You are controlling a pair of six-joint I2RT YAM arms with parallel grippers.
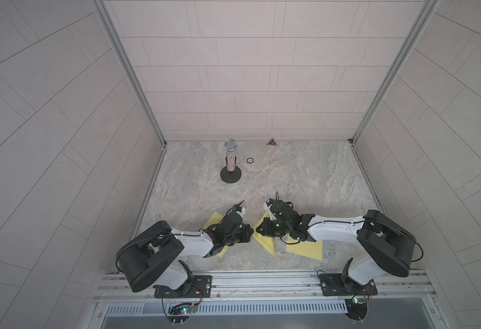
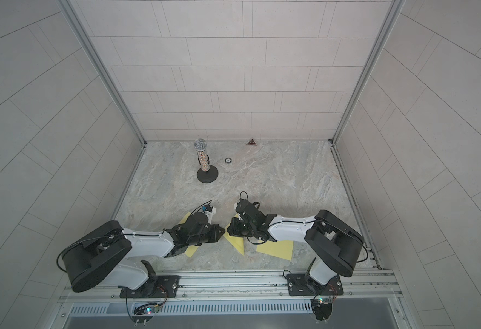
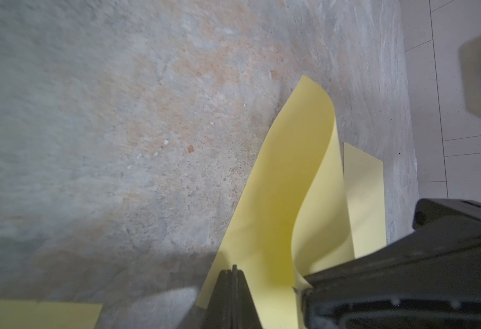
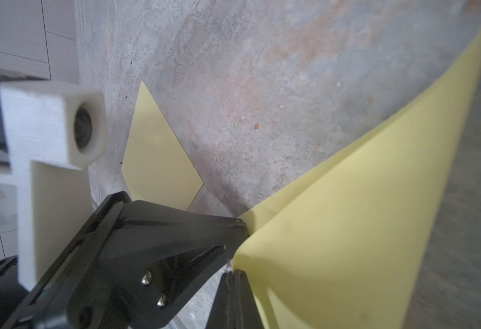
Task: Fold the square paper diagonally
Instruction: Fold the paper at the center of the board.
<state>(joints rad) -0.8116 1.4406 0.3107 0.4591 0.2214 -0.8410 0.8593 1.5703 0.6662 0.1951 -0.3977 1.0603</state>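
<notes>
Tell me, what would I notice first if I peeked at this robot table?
You'd spot two robot arms meeting near the front of the table, the left gripper and right gripper both pinching one yellow paper that curls up between them. A left flat sheet and a right flat sheet lie partly under the arms. At the back stands a sparkly microphone on a round black base.

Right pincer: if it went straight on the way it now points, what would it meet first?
Probably the left pincer, whose black tip sits just ahead by the lifted pale yellow square paper; exact depth is unclear.
</notes>
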